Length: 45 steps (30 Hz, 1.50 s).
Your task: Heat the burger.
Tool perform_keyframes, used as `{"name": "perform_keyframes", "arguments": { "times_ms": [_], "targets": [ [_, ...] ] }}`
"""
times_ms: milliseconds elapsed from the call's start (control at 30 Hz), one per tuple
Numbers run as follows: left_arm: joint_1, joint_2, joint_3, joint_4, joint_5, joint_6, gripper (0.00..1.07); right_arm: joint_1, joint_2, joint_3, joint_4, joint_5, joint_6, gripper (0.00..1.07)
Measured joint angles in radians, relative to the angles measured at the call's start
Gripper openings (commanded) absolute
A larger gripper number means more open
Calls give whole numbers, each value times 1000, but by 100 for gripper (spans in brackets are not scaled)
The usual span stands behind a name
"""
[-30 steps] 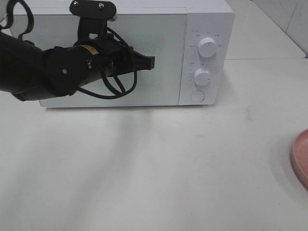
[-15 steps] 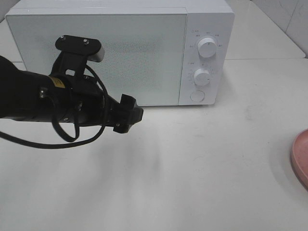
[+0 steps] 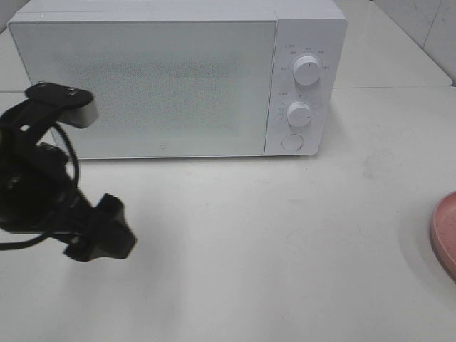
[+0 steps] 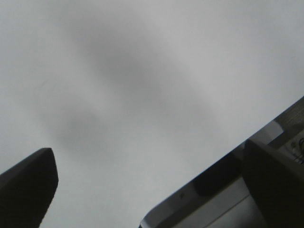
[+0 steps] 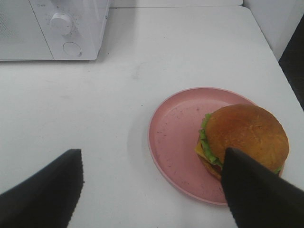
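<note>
The burger, with brown bun, green lettuce and yellow cheese, sits on the right side of a pink plate in the right wrist view. My right gripper is open and empty, hovering above the table with its fingers either side of the plate's near half. It is out of the exterior view, where only the plate's edge shows and the burger is out of view. My left gripper is low at the front left, over bare table. In the left wrist view the left gripper is open and empty.
A white microwave stands at the back with its door shut and two knobs and a round button on its right panel. It also shows in the right wrist view. The table is white.
My left arm has swung away from the microwave door, down and to the left, to the table's front left. The door stays shut and the plate has not moved.
</note>
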Motion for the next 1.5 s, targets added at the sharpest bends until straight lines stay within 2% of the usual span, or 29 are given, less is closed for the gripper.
{"name": "perform_keyframes", "arguments": {
  "times_ms": [33, 67, 100, 167, 267, 300, 367, 400, 467, 500, 533, 567, 633, 700, 733, 767, 833, 867, 933, 1033, 1133, 1500],
  "targets": [
    [68, -20, 0, 54, 95, -46, 100, 0, 0, 0, 0, 0, 0, 75],
    [108, -33, 0, 80, 147, -69, 100, 0, 0, 0, 0, 0, 0, 75],
    [108, -33, 0, 80, 147, -69, 100, 0, 0, 0, 0, 0, 0, 75],
    [261, -99, 0, 171, 333, -137, 100, 0, 0, 0, 0, 0, 0, 75],
    [303, -122, 0, 196, 378, -151, 100, 0, 0, 0, 0, 0, 0, 75],
    [378, -169, 0, 229, 447, -160, 100, 0, 0, 0, 0, 0, 0, 75],
    [409, -202, 2, 237, 470, -163, 100, 0, 0, 0, 0, 0, 0, 75],
    [452, -272, 16, 237, 487, -163, 100, 0, 0, 0, 0, 0, 0, 75],
    [469, -316, 28, 236, 488, -163, 100, 0, 0, 0, 0, 0, 0, 75],
    [493, -401, 57, 235, 490, -163, 100, 0, 0, 0, 0, 0, 0, 75],
    [504, -499, 87, 234, 490, -163, 100, 0, 0, 0, 0, 0, 0, 75],
    [504, -499, 87, 234, 490, -163, 100, 0, 0, 0, 0, 0, 0, 75],
    [506, -642, 127, 232, 487, -162, 100, 0, 0, 0, 0, 0, 0, 75],
    [507, -684, 136, 231, 485, -162, 100, 0, 0, 0, 0, 0, 0, 75],
    [509, -790, 158, 231, 472, -162, 100, 0, 0, 0, 0, 0, 0, 75],
    [509, -790, 158, 231, 472, -162, 100, 0, 0, 0, 0, 0, 0, 75],
    [509, -932, 181, 231, 437, -162, 100, 0, 0, 0, 0, 0, 0, 75],
    [509, -932, 181, 231, 437, -162, 100, 0, 0, 0, 0, 0, 0, 75],
    [509, -1055, 198, 232, 397, -162, 100, 0, 0, 0, 0, 0, 0, 75],
    [509, -1095, 208, 232, 382, -162, 100, 0, 0, 0, 0, 0, 0, 75],
    [509, -1244, 250, 236, 384, -159, 100, 0, 0, 0, 0, 0, 0, 75],
    [509, -1382, 253, 225, 384, -157, 100, 0, 0, 0, 0, 0, 0, 75]
  ]
}}
